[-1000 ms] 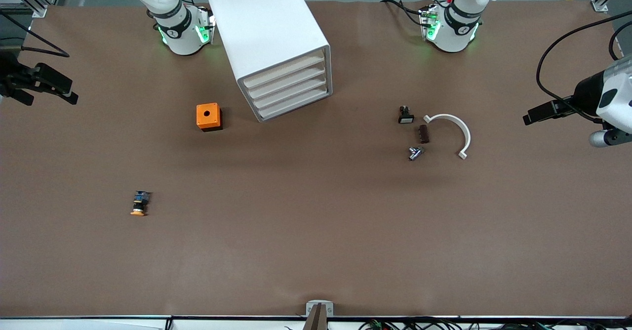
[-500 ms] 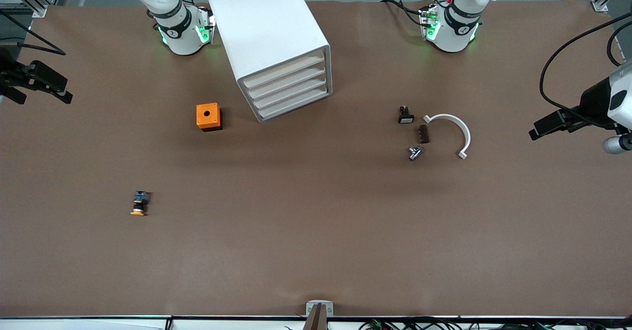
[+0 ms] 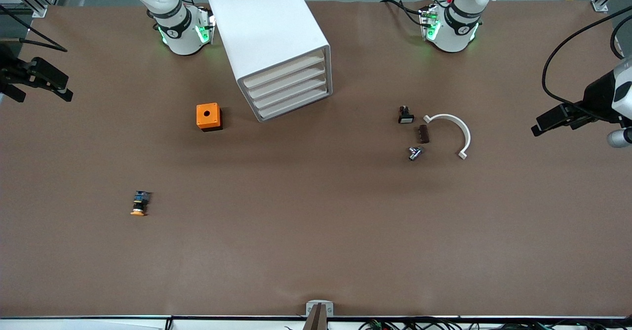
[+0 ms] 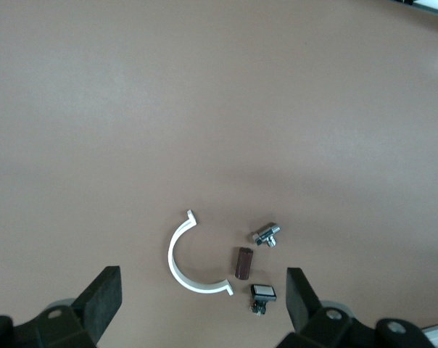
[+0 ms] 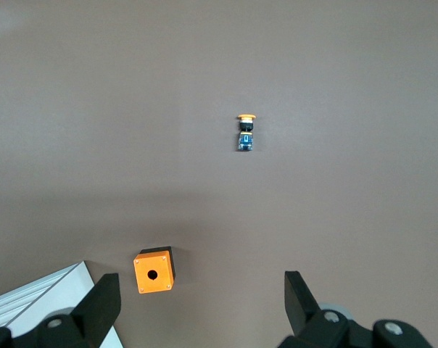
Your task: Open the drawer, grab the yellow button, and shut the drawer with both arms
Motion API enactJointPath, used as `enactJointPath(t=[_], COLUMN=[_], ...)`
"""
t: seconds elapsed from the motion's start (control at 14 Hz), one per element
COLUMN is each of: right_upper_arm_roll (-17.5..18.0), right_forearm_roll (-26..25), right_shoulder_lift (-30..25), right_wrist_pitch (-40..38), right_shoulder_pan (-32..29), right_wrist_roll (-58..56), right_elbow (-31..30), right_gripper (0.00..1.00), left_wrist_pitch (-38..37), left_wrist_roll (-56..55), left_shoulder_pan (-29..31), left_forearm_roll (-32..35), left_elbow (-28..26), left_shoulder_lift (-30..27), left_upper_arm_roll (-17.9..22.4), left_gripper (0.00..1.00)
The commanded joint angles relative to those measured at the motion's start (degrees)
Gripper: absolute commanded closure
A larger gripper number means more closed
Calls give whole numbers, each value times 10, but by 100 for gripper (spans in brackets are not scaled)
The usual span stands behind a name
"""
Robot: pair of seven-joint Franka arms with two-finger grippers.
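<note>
A robotics lab: two white arms (image 3: 173, 23) mounted at a brown table (image 3: 316, 231).

I see orange cube (image 3: 209, 116) beside cabinet | white curved clip (image 3: 452, 131), brown block (image 3: 423, 134), metal fitting (image 3: 414, 153), black part (image 3: 405, 115) clustered

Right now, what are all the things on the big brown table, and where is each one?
cabinet: one, white, four shut drawers, between the arm bases
top drawer: one, white, cream-edged, shut
orange box: one, orange with a round hole, beside the cabinet toward the right arm's end
button: one, orange cap, black-and-blue body, nearer the front camera than the orange box
curved clip: one, white, toward the left arm's end
black part: one, white-faced, beside the clip
brown block: one, dark brown, inside the clip's curve
metal piece: one, silver, nearer the camera than the block
left claw: black, open, at the left arm's table end
right claw: black, open, at the right arm's table end
</note>
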Motion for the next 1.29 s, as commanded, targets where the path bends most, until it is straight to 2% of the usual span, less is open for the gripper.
enactJointPath(t=[0.0,0.57,0.86,1.21], right_upper_arm_roll=[-2,-1,-1,-1], right_forearm_roll=[-6,-3,-3,-2], right_shoulder_lift=[-16,-15,-15,-15], right_wrist_pitch=[1,-1,-1,-1], right_shoulder_pan=[3,3,3,3], right_wrist_roll=[10,10,10,11], right_elbow=[-14,-15,-15,-16], right_gripper=[0,0,0,0], left_wrist_pitch=[0,2,-1,-2], left_wrist_roll=[10,18,18,19], left_shoulder_pan=[-7,-6,-5,-4], left_forearm_roll=[11,13,14,53], left_elbow=[-39,-18,-6,9], left_shoulder_lift=[-43,-42,-42,-40], left_upper_arm_roll=[5,1,-20,-35], left_gripper=[0,0,0,0])
